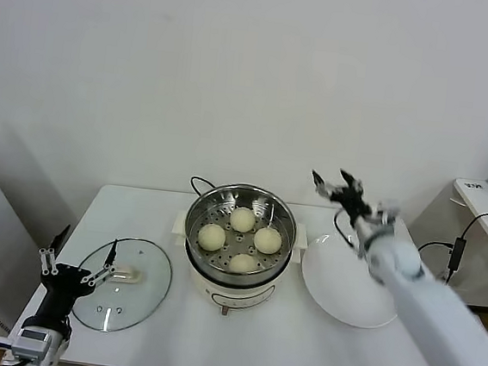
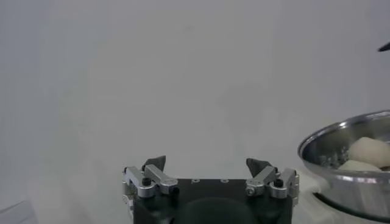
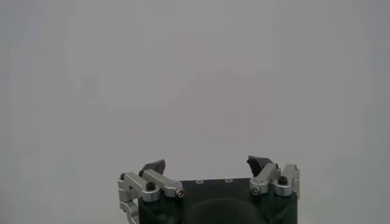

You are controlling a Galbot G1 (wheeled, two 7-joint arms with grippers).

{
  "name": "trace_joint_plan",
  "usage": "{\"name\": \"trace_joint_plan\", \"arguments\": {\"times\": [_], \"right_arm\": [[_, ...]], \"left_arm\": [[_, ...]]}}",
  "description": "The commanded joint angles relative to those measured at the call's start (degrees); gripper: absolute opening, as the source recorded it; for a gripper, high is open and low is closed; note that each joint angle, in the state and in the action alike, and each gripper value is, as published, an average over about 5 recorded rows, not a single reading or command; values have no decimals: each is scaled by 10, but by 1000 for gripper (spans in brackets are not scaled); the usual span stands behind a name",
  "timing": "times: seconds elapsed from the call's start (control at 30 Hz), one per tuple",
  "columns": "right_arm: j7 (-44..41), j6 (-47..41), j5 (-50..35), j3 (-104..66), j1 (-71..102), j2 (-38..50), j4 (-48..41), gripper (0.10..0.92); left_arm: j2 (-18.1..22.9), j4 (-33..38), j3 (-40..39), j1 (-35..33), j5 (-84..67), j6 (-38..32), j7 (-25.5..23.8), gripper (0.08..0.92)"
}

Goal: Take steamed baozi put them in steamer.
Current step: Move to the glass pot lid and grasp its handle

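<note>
The steamer (image 1: 221,200), a shiny steel basket on a white pot base, stands mid-table and holds several cream-white steamed baozi (image 1: 242,219). My left gripper (image 1: 78,258) is raised at the table's front left, over the edge of the glass lid, open and holding nothing. In the left wrist view that gripper (image 2: 207,163) faces the wall, with the steamer's rim (image 2: 341,176) and a baozi (image 2: 368,149) off to one side. My right gripper (image 1: 331,179) is raised behind the white plate, to the right of the steamer, open and bare. The right wrist view shows only this gripper (image 3: 207,164) against the wall.
A round glass lid (image 1: 130,293) lies flat on the table left of the steamer. A bare white plate (image 1: 346,288) sits to the steamer's right. A black cord (image 1: 199,181) trails behind the pot. A white side table (image 1: 484,202) with cables stands at far right.
</note>
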State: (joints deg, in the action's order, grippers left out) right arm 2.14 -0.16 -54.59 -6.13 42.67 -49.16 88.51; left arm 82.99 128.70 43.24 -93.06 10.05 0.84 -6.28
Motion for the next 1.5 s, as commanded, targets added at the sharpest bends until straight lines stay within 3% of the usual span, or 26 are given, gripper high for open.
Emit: {"name": "trace_joint_plan", "arguments": {"times": [0.03,0.27,0.47,0.63,0.9,1.5], "right_arm": [[0,38,109,-329,447,-90,204,823],[-47,34,161,-383,542,-155,262,823],[-54,30,195,-386,554,-187,270,823],[-51,23,202,-388,554,-190,268,823],[-45,20,222,-378,554,-202,266,823],[-57,31,247,-395,590,-240,282,823]], "left_arm": [[-3,-32,6,6,36,-20,0,823],[-11,-79,13,10,117,-98,-2,823],[-38,-199,48,12,284,-279,3,823],[-53,-280,72,-3,465,-361,78,823],[-49,-320,54,25,679,-333,185,823],[-77,-399,9,166,711,-241,179,823]]}}
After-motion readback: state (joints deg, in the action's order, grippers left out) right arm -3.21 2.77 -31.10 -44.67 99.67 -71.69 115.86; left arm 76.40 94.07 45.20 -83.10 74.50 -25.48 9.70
